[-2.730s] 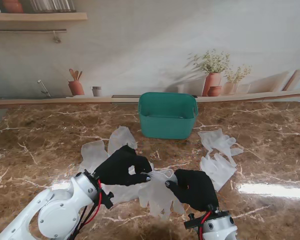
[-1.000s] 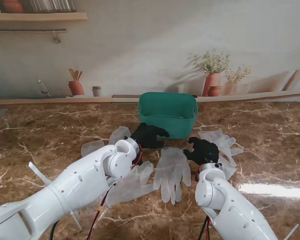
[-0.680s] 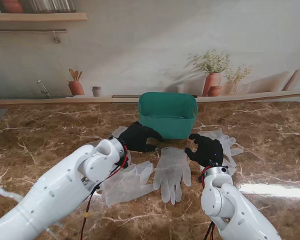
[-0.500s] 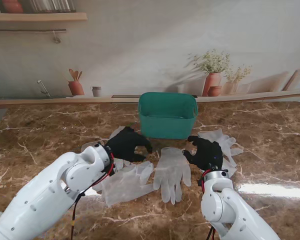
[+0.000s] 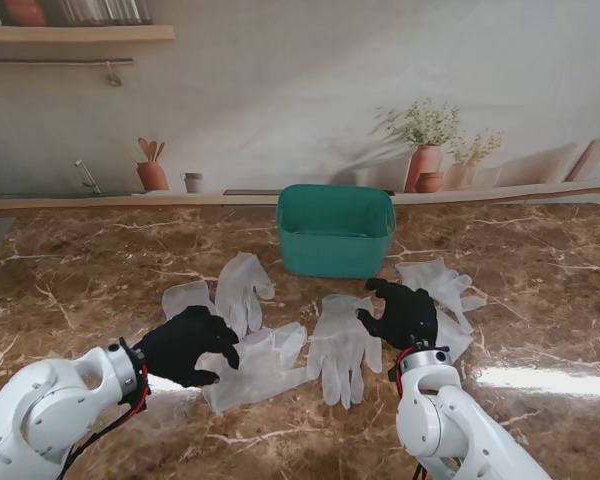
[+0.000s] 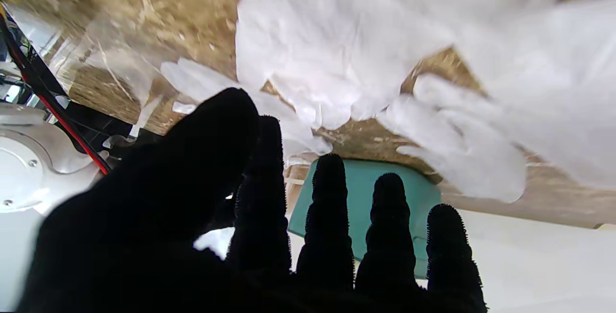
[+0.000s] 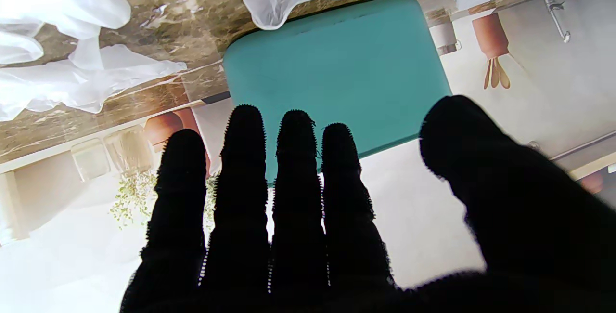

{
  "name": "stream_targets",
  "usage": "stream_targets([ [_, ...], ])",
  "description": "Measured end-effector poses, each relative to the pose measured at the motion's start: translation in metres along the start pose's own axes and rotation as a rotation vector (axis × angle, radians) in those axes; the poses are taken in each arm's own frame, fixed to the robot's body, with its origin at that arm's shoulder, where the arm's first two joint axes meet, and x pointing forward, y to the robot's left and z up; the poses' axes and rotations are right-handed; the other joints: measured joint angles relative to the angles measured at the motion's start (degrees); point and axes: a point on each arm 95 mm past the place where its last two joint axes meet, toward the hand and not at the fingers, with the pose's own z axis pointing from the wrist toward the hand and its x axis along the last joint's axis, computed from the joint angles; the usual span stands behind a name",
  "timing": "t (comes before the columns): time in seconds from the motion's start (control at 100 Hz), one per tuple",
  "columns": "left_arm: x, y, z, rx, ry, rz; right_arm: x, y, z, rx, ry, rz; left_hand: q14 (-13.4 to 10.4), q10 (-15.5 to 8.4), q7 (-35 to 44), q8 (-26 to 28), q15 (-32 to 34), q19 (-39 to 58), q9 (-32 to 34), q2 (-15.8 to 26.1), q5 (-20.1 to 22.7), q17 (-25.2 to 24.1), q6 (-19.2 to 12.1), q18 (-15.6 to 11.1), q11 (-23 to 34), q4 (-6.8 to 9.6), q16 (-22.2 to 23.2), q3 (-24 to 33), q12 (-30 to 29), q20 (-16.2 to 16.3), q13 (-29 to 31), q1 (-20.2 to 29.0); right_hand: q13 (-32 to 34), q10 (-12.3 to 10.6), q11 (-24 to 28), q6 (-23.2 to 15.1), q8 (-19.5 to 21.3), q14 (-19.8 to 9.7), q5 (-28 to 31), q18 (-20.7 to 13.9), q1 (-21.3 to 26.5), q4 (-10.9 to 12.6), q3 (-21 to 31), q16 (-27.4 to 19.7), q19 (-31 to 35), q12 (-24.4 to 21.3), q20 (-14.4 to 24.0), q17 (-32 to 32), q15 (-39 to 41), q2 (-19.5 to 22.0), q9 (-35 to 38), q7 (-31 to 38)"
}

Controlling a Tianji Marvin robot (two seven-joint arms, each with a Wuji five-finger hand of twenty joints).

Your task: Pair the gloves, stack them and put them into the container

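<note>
Both robot hands spread, empty; middle glove fingers point toward me.

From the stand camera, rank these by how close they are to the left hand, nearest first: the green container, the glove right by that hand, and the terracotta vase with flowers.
1. Glove, just right of the left hand.
2. Green container, farther from me, mid-table.
3. Terracotta vase, far right on the back ledge.
</note>
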Motion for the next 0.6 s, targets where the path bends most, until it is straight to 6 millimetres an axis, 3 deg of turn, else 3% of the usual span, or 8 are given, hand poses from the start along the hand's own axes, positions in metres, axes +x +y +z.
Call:
stream_targets([
  [0.07,0.000,0.009,-0.012,-0.023,-0.008,0.008,0.003,-0.002,-0.001,0.009,0.004,0.000,0.0,-0.1,-0.5,-0.3,0.0,-2.5,-1.9,-0.7,-0.1,0.0,-0.1,-0.5,0.1,0.00,-0.4,0.6,-0.9,1.9,0.0,0.0,0.0,0.0,0.0,0.0,-0.3,0.0,0.0,0.0,0.0,0.0,0.0,0.0,0.0,0.0,0.0,0.0,0.0,0.0,0.0,0.0],
  [0.22,-0.002,0.025,-0.025,-0.061,-0.031,0.039,0.010,-0.007,-0.003,0.032,0.010,0.009,-0.9,-0.7,-5.0,-3.8,-1.9,-7.3,-7.1,-2.4,-3.9,-0.6,-0.5,-1.5,-0.5,0.00,-0.9,1.2,-1.2,2.9,-5.5,0.0,0.0,0.0,0.0,0.0,-0.3,0.0,0.0,0.0,0.0,0.0,0.0,0.0,-0.9,0.0,0.0,0.0,0.0,0.0,0.0,0.0],
  [0.28,-0.004,0.030,-0.027,-0.074,-0.034,0.047,0.012,-0.008,-0.003,0.040,0.013,0.012,-1.5,-0.9,-7.3,-5.9,-2.3,-10.6,-10.2,-2.5,-7.4,-0.7,-0.6,-1.8,-1.3,0.00,-1.1,1.2,-2.0,4.5,-6.9,0.0,0.0,0.0,0.0,0.0,-0.3,0.0,0.0,0.0,0.0,0.0,0.0,0.0,-0.9,0.0,0.0,0.0,-0.4,0.0,0.0,0.0],
  [0.37,-0.009,0.039,-0.029,-0.091,-0.029,0.096,0.015,-0.009,-0.003,0.044,0.016,0.015,-1.8,-1.7,-10.6,-7.3,-2.8,-13.2,-14.2,-4.3,-10.8,-0.7,-0.8,-2.9,-1.4,0.00,-1.3,1.1,-2.4,4.2,-8.4,-0.1,0.0,0.0,0.0,0.0,-0.4,0.0,0.0,0.0,0.0,0.0,0.0,0.0,-0.9,0.0,0.0,0.0,-0.5,0.0,0.0,0.0],
  [0.6,-0.018,0.057,-0.019,-0.097,-0.010,0.129,0.018,-0.006,-0.002,0.046,0.016,0.028,-2.2,-2.3,-8.3,-6.9,-4.2,-14.5,-15.0,-5.6,-11.4,-0.5,-1.6,-3.4,-3.1,0.00,-1.5,1.2,-3.0,0.9,-9.9,-0.2,0.0,0.0,0.0,0.0,-0.4,0.0,0.0,0.0,0.0,0.0,0.0,0.0,-0.9,0.0,0.0,0.0,-0.5,0.0,0.0,0.0],
])
